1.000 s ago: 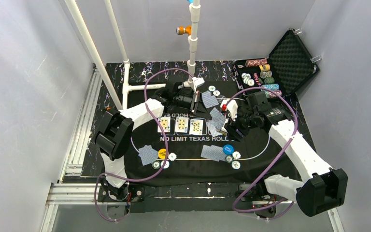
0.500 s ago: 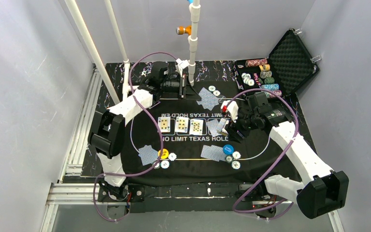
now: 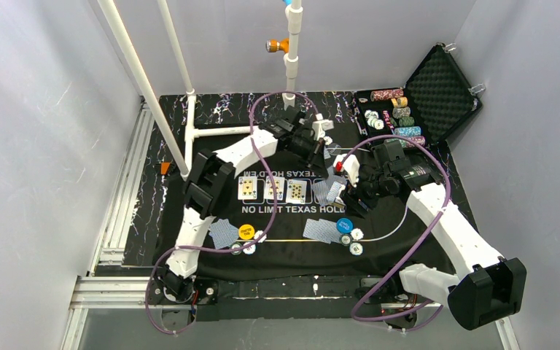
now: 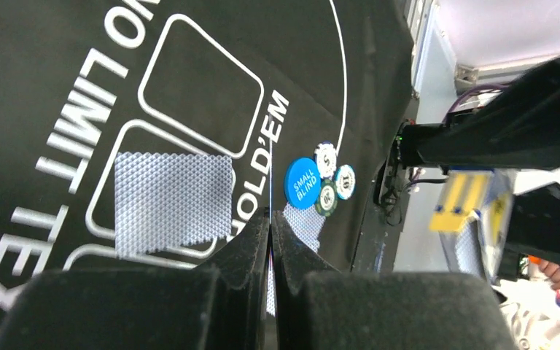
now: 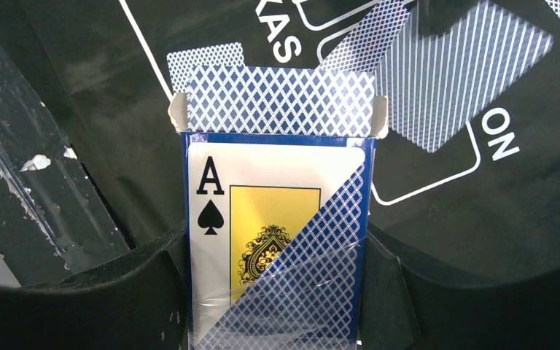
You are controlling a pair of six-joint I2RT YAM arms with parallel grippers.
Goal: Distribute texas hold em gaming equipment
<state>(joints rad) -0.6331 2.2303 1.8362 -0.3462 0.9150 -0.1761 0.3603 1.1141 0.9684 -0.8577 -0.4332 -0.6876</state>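
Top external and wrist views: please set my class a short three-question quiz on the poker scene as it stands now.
1. Multiple choice: what does the right pincer hold?
A) a stack of chips
B) an opened card box with an ace of spades on its front
C) the yellow disc

2. True or false: the left pincer stands wide open.

3. Fill in: ____ cards lie face up in a row on the mat.

Key: 1 B; 2 false, its jaws are shut; 3 three.
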